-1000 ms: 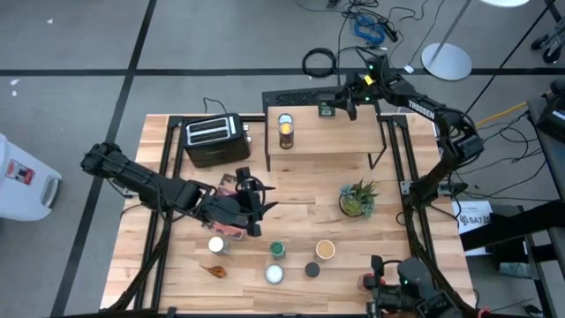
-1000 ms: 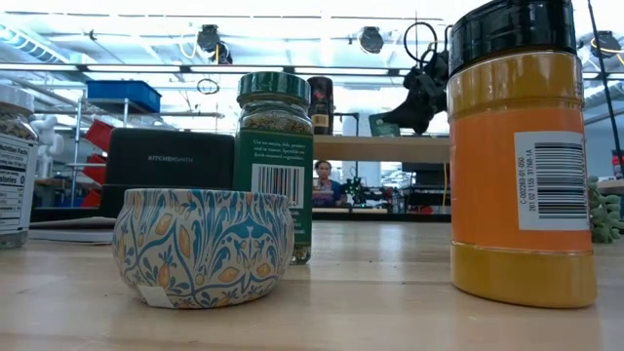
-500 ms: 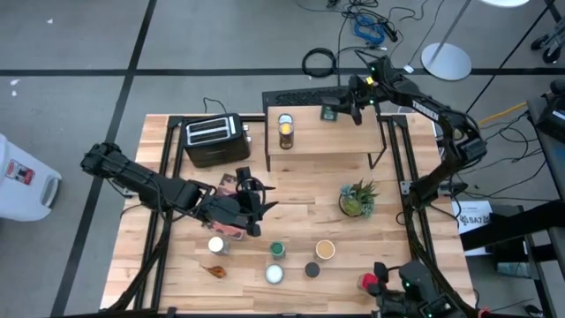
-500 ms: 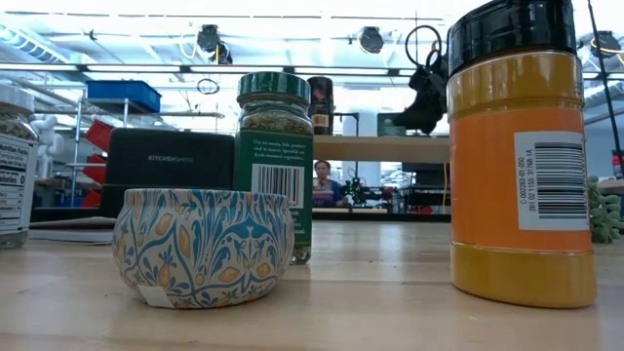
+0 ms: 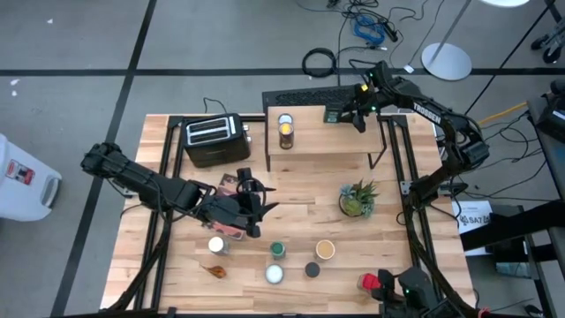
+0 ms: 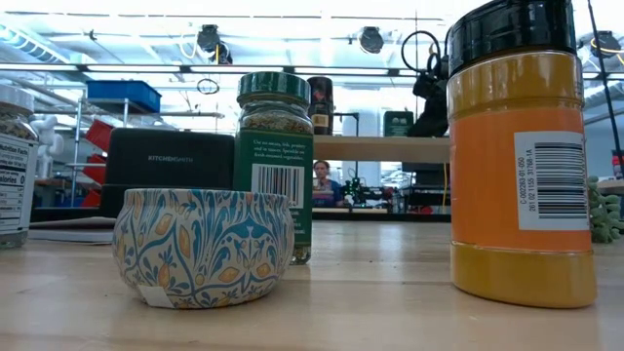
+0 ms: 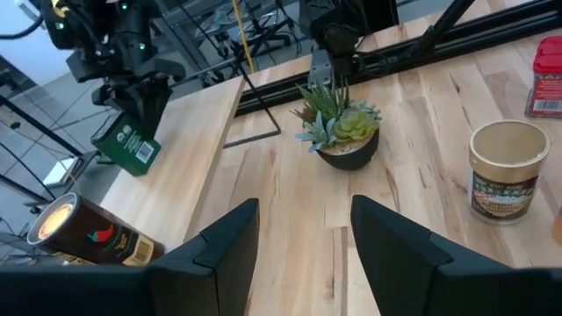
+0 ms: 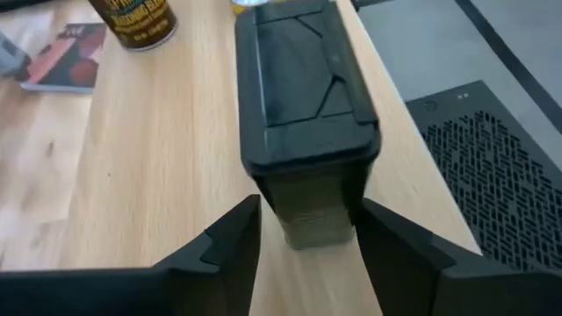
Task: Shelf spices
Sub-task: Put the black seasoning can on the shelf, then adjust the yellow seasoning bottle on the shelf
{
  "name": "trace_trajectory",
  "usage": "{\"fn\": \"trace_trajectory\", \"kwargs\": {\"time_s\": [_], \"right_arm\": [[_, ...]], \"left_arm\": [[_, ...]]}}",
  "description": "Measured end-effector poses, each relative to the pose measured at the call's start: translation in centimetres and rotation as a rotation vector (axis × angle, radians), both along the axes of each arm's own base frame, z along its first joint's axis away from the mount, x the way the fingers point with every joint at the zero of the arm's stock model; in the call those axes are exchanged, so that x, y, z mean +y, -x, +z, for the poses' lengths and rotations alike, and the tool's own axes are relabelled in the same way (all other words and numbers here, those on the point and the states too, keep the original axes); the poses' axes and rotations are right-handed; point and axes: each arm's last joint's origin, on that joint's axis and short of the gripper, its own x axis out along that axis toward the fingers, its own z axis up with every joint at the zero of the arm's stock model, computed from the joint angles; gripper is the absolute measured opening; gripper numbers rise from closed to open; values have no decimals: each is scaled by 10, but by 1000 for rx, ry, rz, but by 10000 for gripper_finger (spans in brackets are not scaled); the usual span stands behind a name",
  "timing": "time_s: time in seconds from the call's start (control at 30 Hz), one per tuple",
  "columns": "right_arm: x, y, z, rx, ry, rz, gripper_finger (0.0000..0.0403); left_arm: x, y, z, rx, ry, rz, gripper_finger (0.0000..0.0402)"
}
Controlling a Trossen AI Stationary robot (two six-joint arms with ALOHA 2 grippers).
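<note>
My right gripper (image 5: pixel 351 109) is at the far right of the wooden shelf (image 5: pixel 322 148), part open around a small green tin with a black lid (image 5: pixel 333 114). The tin also shows in the low view (image 6: pixel 397 123) and the left wrist view (image 7: pixel 127 149). A dark jar with an orange top (image 5: pixel 285 131) stands on the shelf's left part. My left gripper (image 5: pixel 253 201) hovers open and empty over the table's middle, above the reddish book (image 5: pixel 229 185). Several spice jars and tins stand on the near table, among them a green-topped jar (image 5: pixel 277 251) and a tan-topped one (image 5: pixel 325 250). My right gripper has its two fingers loose around the tin's body, one on each side. The fingers come slanting down from the table's right side. The tin stands upright at the shelf top; whether its bottom rests on it I cannot tell.
A black toaster (image 5: pixel 214 137) stands left of the shelf. A potted plant (image 5: pixel 357 200) sits in front of the shelf's right end. A red-topped jar (image 5: pixel 366 283) is at the near right. Bare wood lies between the plant and the book.
My right gripper has gone a little toward the table's near side over the shelf, carrying the green tin with it. The tin has come from tilted to upright.
</note>
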Motion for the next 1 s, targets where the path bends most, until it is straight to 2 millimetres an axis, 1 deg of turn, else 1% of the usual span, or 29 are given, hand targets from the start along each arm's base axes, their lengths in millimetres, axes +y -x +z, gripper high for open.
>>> {"fn": "trace_trajectory", "kwargs": {"time_s": [0.27, 0.37, 0.53, 0.8, 0.9, 1.0], "right_arm": [[0, 0, 1, -11, -29, -15, 208], [4, 2, 6, -17, -19, -16, 219], [15, 8, 27, -54, 36, -21, 243], [42, 20, 64, -132, 125, -40, 280], [54, 16, 74, -160, 139, -18, 287], [68, 5, 82, -197, 154, 32, 287]], "left_arm": [[0, 0, 0, -1, 3, -8, 192], [0, 0, 0, -1, 3, -9, 192], [0, 0, 0, 3, 2, -9, 192], [0, 0, 0, 3, 0, -10, 192], [1, -1, 0, 3, 1, -4, 192], [7, -2, 0, 0, -5, 26, 192]]}}
